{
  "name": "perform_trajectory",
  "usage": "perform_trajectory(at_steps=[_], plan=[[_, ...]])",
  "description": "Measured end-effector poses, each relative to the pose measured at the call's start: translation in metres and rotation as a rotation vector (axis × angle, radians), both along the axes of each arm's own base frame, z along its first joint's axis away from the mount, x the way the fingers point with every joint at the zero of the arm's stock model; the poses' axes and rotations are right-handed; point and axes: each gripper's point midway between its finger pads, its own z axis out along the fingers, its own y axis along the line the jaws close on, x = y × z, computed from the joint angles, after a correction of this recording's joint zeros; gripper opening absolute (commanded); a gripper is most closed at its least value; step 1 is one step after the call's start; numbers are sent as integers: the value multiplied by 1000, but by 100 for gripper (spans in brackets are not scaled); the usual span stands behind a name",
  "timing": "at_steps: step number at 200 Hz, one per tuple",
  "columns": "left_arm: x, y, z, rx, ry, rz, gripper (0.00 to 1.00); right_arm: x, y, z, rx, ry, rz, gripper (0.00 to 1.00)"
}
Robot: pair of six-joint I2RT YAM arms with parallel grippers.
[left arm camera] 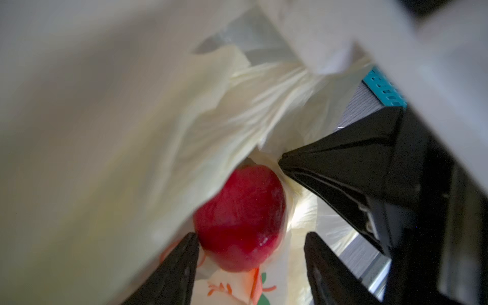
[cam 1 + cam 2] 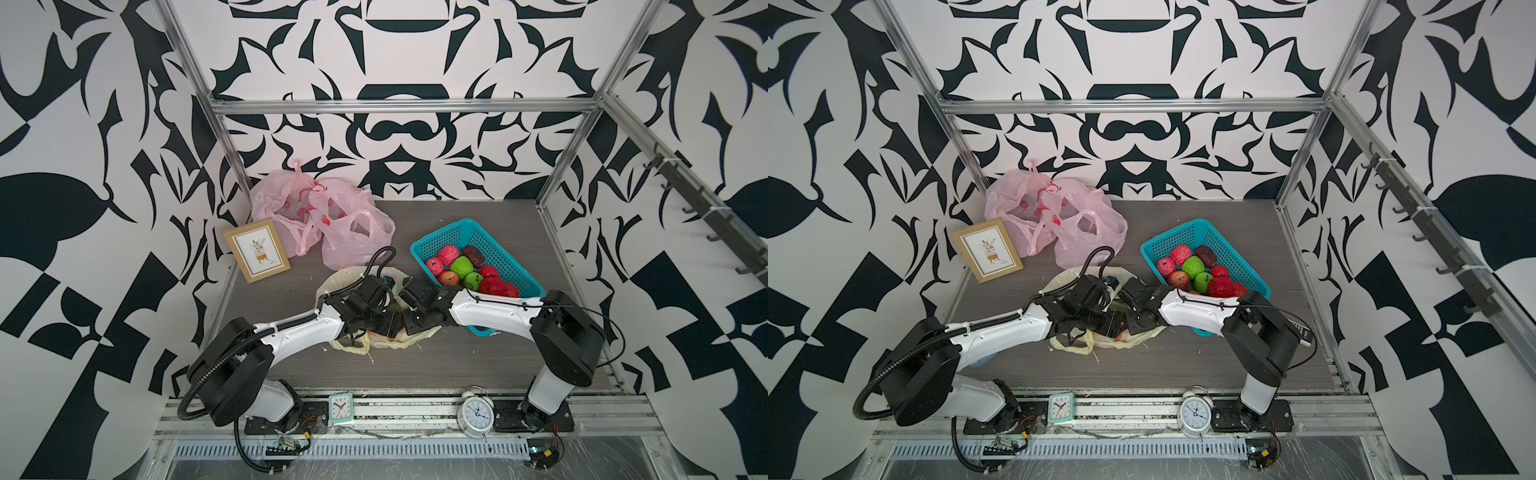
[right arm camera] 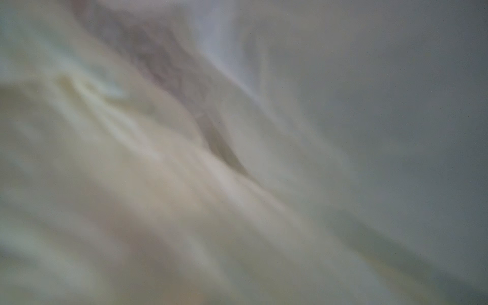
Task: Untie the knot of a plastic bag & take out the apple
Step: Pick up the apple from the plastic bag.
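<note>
Two black fingers of the left gripper [image 1: 250,235] stand well apart, and the red apple [image 1: 241,219] sits between them, inside the plastic bag [image 1: 237,105]. One fingertip [image 1: 191,239] is just beside its glossy skin; the other is apart from it. The right gripper [image 1: 287,161] is closed to a sharp wedge at the bag's mouth and seems to pinch the thin film there; the right wrist view shows only blurred plastic. The bag is cream, translucent and wrinkled, with an orange and green print under the apple. In both top views the two arms meet over it on the grey wood-grain table [image 2: 415,365] and hide most of it. A teal mesh basket [image 2: 490,245] of red, green and dark fruits [image 2: 462,266] stands just beside the right arm. Pink bags [image 2: 307,208] and a framed picture [image 2: 257,249] lie at the far left, a square clock [image 2: 340,408] and a round alarm clock [image 2: 476,411] on the front rail
</note>
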Motion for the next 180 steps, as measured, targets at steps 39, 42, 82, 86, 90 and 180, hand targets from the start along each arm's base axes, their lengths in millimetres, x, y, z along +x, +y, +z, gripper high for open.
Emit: perform_trajectory(at_steps=[39, 42, 82, 86, 90, 180], plan=[[3, 4, 0, 23, -17, 27, 70, 2, 5, 3, 34, -8, 1, 0], [3, 5, 0, 25, -18, 30, 70, 2, 5, 4, 38, -10, 2, 0], [8, 9, -2, 40, -19, 79, 70, 5, 10, 8, 66, -25, 2, 0], [8, 9, -3, 42, -16, 83, 70, 5, 10, 9, 68, -25, 2, 0], [8, 9, -4, 45, -15, 85, 70, 5, 10, 9, 70, -26, 2, 0], [15, 14, -18, 95, 8, 145, 70, 3, 10, 13, 101, -40, 5, 0]])
